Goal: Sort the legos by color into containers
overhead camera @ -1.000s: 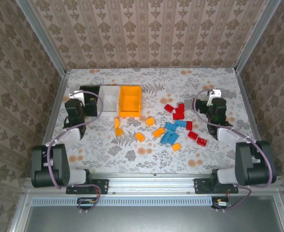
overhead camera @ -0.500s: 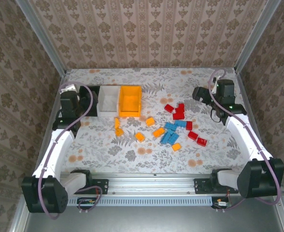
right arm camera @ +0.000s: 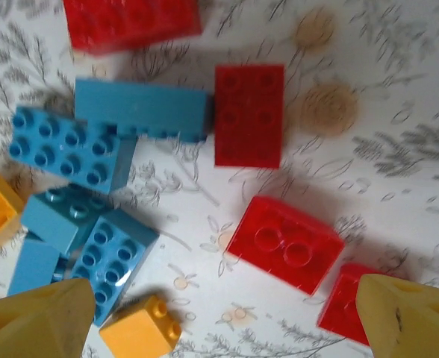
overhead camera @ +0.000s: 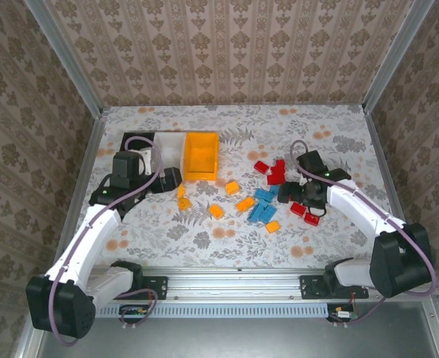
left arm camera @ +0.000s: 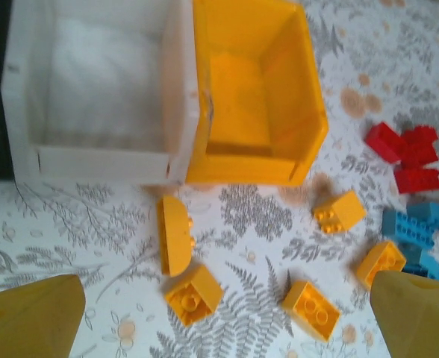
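1. The left gripper (overhead camera: 172, 179) has moved away from the far left edge beside the black bin (overhead camera: 134, 139). It now hangs just in front of the white bin (overhead camera: 171, 148), above some orange bricks (overhead camera: 183, 198). Its fingers are wide apart and hold nothing.
2. The three bins stand where they stood before, in one row at the far left and touching side by side: black, white, then the orange bin (overhead camera: 201, 155). In the left wrist view the white one and the orange one look empty.
3. The bricks have not moved. The orange ones lie scattered in front of the bins, the blue bricks (overhead camera: 263, 209) are grouped in the middle, and the red bricks (overhead camera: 274, 172) lie just behind and to the right of them.
4. The right gripper (overhead camera: 289, 194) has come from the far right corner down to the bricks, between the blue group and two red ones. Its fingers are apart and touch nothing. One red brick (right arm camera: 285, 243) lies on the table near the gap.
5. The table (overhead camera: 339, 134) has a white cover with grey leaves and orange flowers. The walls (overhead camera: 227, 52) carry brown patterned paper inside a metal frame (overhead camera: 66, 56).
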Motion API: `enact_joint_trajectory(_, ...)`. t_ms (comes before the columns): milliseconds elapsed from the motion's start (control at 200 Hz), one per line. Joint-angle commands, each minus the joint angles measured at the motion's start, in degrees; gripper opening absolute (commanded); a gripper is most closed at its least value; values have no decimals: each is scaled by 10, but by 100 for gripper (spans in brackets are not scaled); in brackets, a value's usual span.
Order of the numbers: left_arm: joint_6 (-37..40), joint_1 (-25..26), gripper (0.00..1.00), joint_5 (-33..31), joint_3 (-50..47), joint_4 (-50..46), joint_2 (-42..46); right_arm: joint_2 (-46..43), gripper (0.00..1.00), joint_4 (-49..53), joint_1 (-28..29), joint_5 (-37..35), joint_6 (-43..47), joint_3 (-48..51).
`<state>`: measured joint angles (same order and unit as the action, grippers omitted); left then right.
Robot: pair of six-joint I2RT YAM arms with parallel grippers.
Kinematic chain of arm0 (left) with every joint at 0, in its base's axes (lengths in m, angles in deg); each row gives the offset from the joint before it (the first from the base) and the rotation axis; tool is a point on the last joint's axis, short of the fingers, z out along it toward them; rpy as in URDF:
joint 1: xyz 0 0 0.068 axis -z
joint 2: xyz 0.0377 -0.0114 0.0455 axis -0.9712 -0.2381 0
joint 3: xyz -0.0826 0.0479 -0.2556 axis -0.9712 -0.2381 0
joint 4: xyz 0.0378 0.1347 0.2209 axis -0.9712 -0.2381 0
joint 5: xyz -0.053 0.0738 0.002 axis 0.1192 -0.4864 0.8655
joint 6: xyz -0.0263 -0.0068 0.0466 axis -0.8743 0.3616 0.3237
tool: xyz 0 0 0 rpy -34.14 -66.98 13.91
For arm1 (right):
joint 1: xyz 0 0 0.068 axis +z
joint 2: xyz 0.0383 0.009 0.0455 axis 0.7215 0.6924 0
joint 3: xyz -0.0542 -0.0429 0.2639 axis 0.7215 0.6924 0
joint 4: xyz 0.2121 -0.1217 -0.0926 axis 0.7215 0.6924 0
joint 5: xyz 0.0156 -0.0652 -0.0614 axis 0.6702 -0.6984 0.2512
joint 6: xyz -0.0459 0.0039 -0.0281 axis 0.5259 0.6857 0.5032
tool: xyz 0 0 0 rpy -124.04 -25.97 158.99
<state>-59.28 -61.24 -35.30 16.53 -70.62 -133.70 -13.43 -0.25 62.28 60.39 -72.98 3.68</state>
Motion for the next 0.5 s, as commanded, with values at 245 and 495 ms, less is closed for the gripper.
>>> enact_joint_trajectory(245,36,10,100,-2,13,-48,-58,59,85,-20,80,-12,-69,-13)
enact_joint_trajectory(495,12,50,100,16,-1,-10,-99,82,78,12,126,-25,-61,-25)
